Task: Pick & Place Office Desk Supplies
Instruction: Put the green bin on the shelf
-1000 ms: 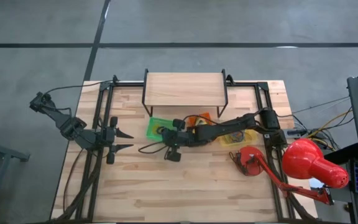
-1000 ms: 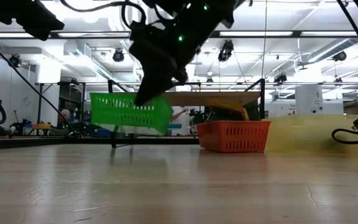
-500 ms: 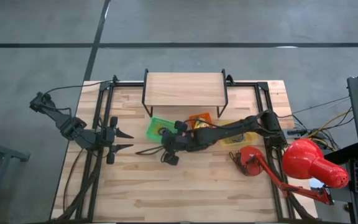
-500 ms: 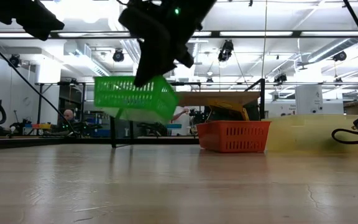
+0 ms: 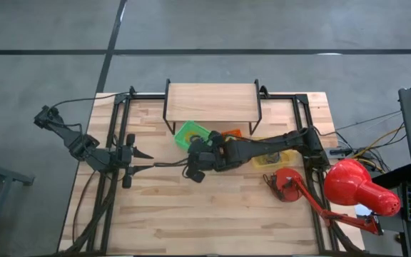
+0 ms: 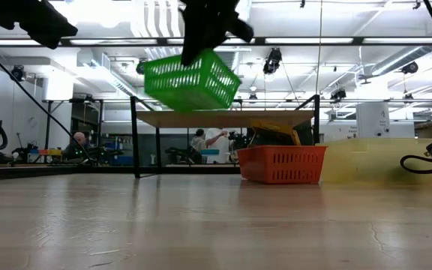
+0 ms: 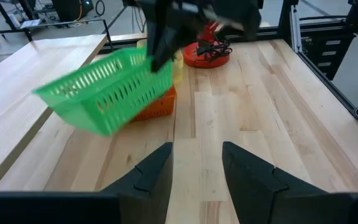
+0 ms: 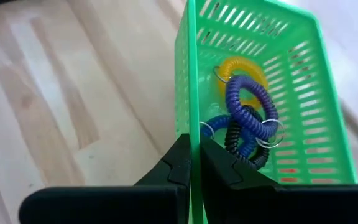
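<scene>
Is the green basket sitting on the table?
Apart. The low view shows the green basket hanging tilted in the air, with open space between it and the table.

Grey concrete floor point(image 5: 48, 43) with dark seams surrounds the wooden counter point(image 5: 212, 214). Beyond it, a bright workshop under ceiling strip lights point(image 6: 366, 40), with a seated person point(image 6: 73, 142).

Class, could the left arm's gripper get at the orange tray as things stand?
Probably yes: the left gripper waits open at the table's left, bare wood lies between, though the green tray held aloft by the right gripper partly fronts the orange tray.
</scene>
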Action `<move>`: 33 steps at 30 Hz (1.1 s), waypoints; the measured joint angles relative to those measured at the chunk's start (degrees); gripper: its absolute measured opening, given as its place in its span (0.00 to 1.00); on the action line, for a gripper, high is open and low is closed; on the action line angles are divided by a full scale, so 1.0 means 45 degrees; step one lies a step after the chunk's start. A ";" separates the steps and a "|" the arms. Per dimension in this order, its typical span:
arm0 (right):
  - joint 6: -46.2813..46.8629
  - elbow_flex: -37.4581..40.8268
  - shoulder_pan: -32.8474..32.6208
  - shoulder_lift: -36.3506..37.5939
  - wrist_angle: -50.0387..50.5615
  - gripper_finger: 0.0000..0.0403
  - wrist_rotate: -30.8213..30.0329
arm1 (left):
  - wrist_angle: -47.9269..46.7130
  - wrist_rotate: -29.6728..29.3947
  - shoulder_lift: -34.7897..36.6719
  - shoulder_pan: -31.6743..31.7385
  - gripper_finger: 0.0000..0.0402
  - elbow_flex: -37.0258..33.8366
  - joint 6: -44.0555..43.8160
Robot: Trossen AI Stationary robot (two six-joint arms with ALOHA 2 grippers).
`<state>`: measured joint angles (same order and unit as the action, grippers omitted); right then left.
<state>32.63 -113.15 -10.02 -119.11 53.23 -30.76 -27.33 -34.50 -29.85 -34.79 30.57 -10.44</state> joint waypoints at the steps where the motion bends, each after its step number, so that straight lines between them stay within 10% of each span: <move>1: 0.0147 -0.0243 0.0000 0.0000 0.0338 0.03 -0.0143 | -0.0001 0.0000 -0.0003 -0.0003 0.35 0.0000 0.0002; 33: 0.0141 -0.1342 0.3684 -0.0119 -0.1089 0.03 0.0188 | 0.0000 0.0004 0.0000 -0.0004 0.35 0.0000 0.0000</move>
<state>33.27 -119.19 6.56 -119.64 48.33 -29.92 -27.33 -34.48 -29.85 -34.81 30.57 -10.44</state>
